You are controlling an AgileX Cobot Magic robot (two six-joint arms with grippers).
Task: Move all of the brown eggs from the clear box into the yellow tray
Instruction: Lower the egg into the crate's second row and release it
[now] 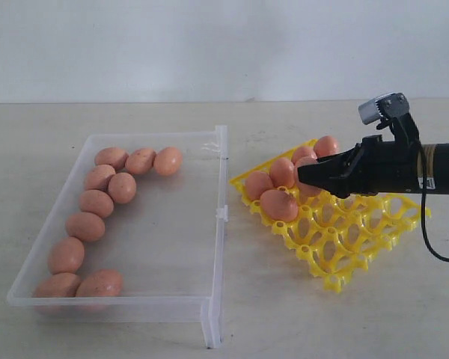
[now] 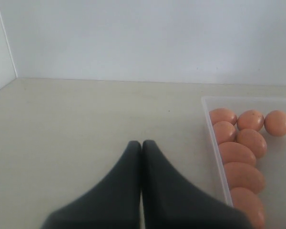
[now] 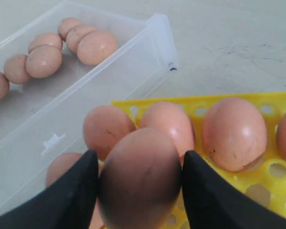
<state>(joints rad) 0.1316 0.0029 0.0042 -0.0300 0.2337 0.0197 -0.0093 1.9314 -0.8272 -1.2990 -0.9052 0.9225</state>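
Brown egg (image 3: 140,179) gripped between right pincer (image 3: 140,160) tips, over yellow tray (image 3: 276,97)

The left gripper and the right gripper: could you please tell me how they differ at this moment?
The left gripper is shut on nothing; the right gripper is clamped on a brown egg. The left gripper hangs over bare table outside the clear box; the right gripper is above the yellow tray. Both are dark.

Beige tabletop (image 1: 299,321) meets a plain white wall (image 1: 209,45).
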